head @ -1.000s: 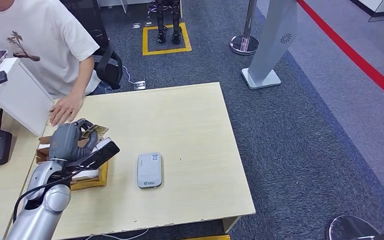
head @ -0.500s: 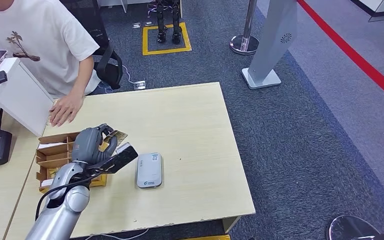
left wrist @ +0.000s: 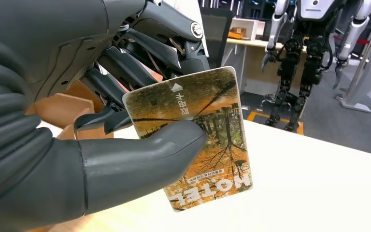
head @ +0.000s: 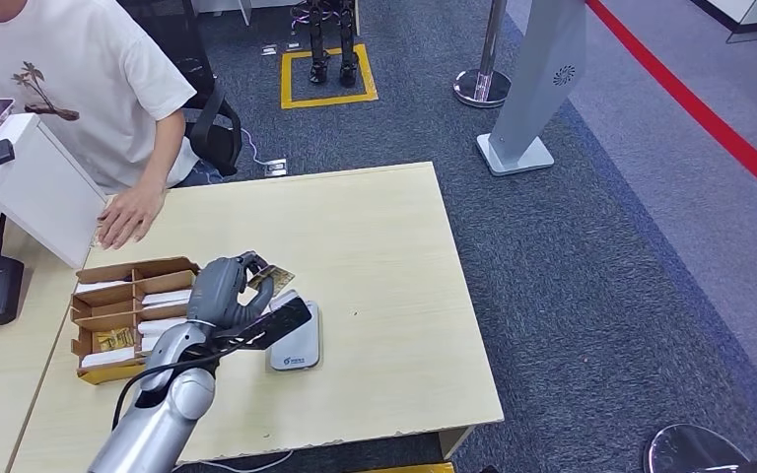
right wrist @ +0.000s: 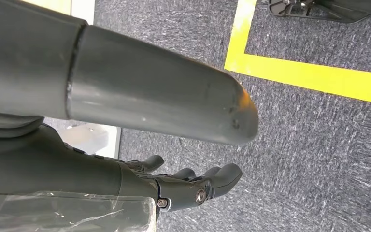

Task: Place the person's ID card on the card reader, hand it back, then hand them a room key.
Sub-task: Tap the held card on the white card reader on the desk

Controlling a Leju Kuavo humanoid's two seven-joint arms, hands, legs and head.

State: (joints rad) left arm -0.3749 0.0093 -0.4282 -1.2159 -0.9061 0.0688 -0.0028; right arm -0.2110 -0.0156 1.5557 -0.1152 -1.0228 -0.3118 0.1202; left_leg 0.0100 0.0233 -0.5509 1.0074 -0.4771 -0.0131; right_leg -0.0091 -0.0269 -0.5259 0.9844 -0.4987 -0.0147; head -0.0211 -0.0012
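The hotel room key card (left wrist: pixel 193 137), printed with an autumn-tree picture and the word "HOTEL", is pinched in the left hand (head: pixel 227 291): the thick thumb (left wrist: pixel 145 150) presses on its printed face while the darker fingers (left wrist: pixel 125 67) curl behind it. In the head view the card (head: pixel 271 277) pokes out at the hand's 2 o'clock, above the tabletop. Just at 4 o'clock of the hand lies the white card reader (head: pixel 299 345), flat on the pale wooden table (head: pixel 375 236), its far end partly covered by the dark wrist unit. At 9 o'clock of the hand sits the cardboard card box (head: pixel 123 305) with its divided compartments holding more cards. At 11 o'clock, well apart, a person's hand (head: pixel 128 215) rests flat on the table's far corner beside a white counter block (head: pixel 44 187). The right hand (right wrist: pixel 188 186) hangs over grey carpet with a yellow floor line (right wrist: pixel 314 72), holding nothing, its fingers loosely apart and slightly bent.
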